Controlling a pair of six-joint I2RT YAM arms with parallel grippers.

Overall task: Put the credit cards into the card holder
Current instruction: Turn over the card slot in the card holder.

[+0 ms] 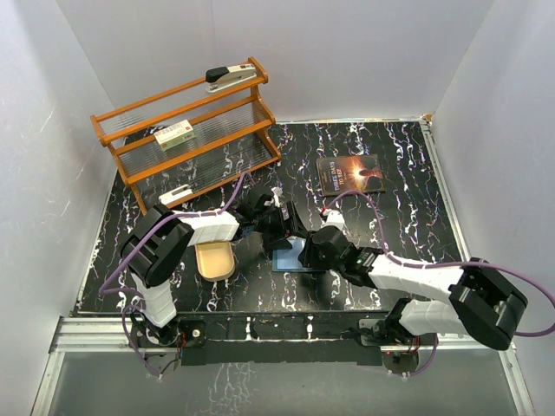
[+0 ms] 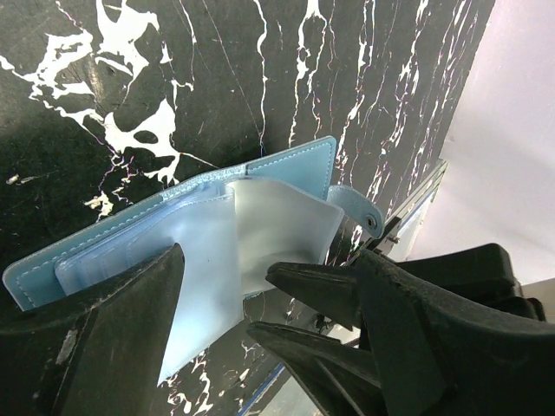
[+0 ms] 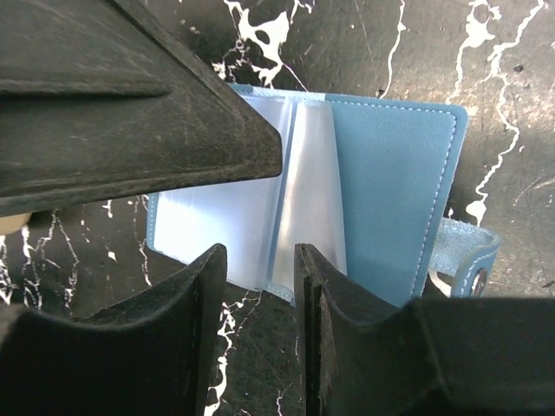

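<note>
The blue card holder [image 1: 288, 257] lies open on the black marbled table between both grippers. Its clear sleeves [image 2: 260, 234] fan up from the blue cover [image 3: 390, 182], and the snap tab [image 3: 468, 260] sticks out sideways. My left gripper [image 2: 269, 260] is open wide over the holder, one finger [image 3: 130, 104] covering its left part. My right gripper [image 3: 258, 256] is open by a narrow gap, its tips at the sleeves' near edge with nothing between them. No card shows in either wrist view. A small whitish flat piece [image 1: 176, 192] lies on the rack's lowest shelf; I cannot tell if it is a card.
A tan oblong tray [image 1: 215, 260] lies left of the holder. An orange wooden rack [image 1: 186, 130] at the back left holds a stapler [image 1: 230, 78] and a white-green box [image 1: 173, 134]. A dark book [image 1: 349, 175] lies behind the right arm.
</note>
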